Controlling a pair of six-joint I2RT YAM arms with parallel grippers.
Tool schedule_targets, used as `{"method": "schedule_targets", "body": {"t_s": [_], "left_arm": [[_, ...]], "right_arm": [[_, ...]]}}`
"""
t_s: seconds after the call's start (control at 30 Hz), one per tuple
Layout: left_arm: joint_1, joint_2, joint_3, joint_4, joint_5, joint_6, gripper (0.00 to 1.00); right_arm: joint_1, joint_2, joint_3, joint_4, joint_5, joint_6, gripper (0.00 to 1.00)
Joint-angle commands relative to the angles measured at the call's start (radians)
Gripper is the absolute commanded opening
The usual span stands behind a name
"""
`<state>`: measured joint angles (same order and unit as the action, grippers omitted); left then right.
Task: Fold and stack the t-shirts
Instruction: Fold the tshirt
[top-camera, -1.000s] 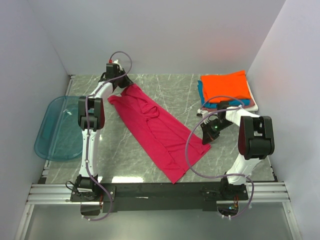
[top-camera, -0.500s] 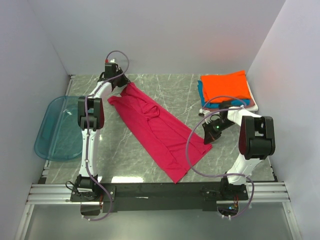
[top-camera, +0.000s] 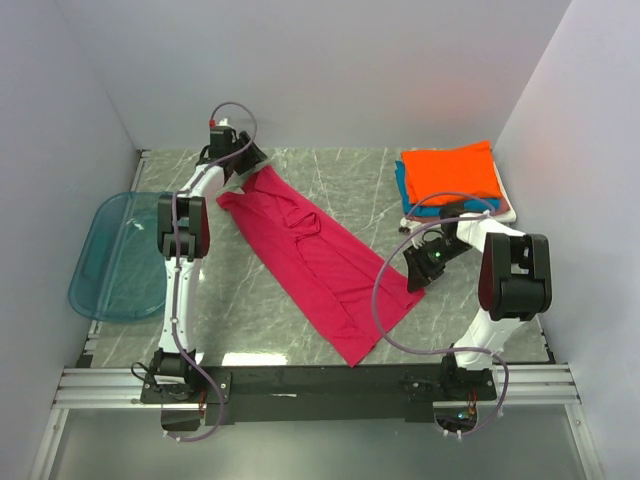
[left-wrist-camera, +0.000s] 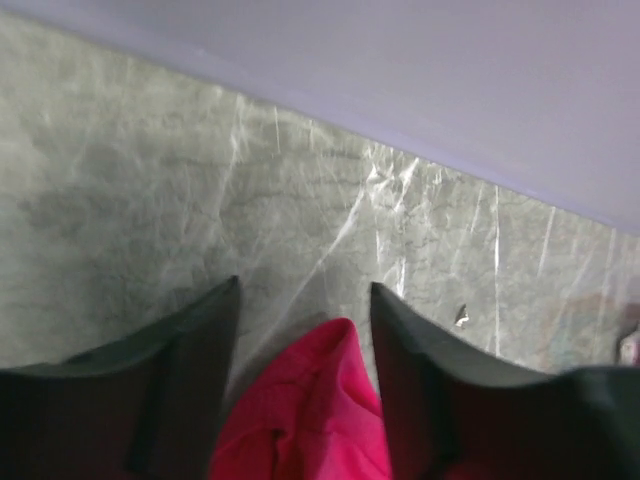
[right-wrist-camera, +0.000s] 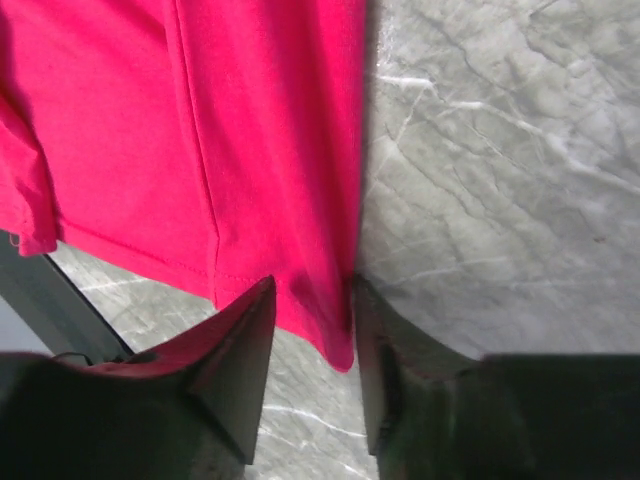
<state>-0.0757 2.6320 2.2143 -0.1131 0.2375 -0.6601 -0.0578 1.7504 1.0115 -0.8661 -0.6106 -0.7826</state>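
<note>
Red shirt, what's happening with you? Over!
Red shirt laid flat, not yet stacked. Left gripper open at its far end. Right gripper open at its side corner. Nothing in the way.

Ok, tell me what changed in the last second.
Both jaws parted: the left gripper released the magenta shirt at its far end, the right gripper at its hem corner. The shirt stays stretched diagonally on the table; folded stack and tray unmoved.
</note>
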Motion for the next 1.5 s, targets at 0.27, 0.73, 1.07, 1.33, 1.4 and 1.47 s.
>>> {"method": "schedule_targets", "body": {"t_s": [0.27,0.73,1.07,1.33,1.4,1.47], "left_arm": [[0.016,-0.511,-0.23,0.102,-0.193,0.226,0.84],[0.073,-1.041,-1.139,0.044,-0.159,-0.193,0.79],[0.073,-0.722,-0.996,-0.042,-0.204,-0.17,0.68],[0.068,-0.552,-0.777,-0.181,-0.274,-0.165,0.5],[0.068,-0.531,-0.722,-0.204,-0.299,-0.153,0.47],[0.068,-0.485,-0.668,-0.23,-0.32,-0.138,0.43]], "right_arm": [[-0.01,-0.156,0.079,-0.008,0.063,-0.043,0.62],[-0.004,-0.358,0.034,0.393,-0.134,0.211,0.9],[0.053,-0.357,-0.057,0.265,-0.247,-0.009,0.85],[0.053,-0.374,-0.088,0.263,-0.259,-0.006,0.85],[0.053,-0.377,-0.08,0.256,-0.268,-0.004,0.85],[0.053,-0.379,-0.074,0.24,-0.278,-0.009,0.85]]}}
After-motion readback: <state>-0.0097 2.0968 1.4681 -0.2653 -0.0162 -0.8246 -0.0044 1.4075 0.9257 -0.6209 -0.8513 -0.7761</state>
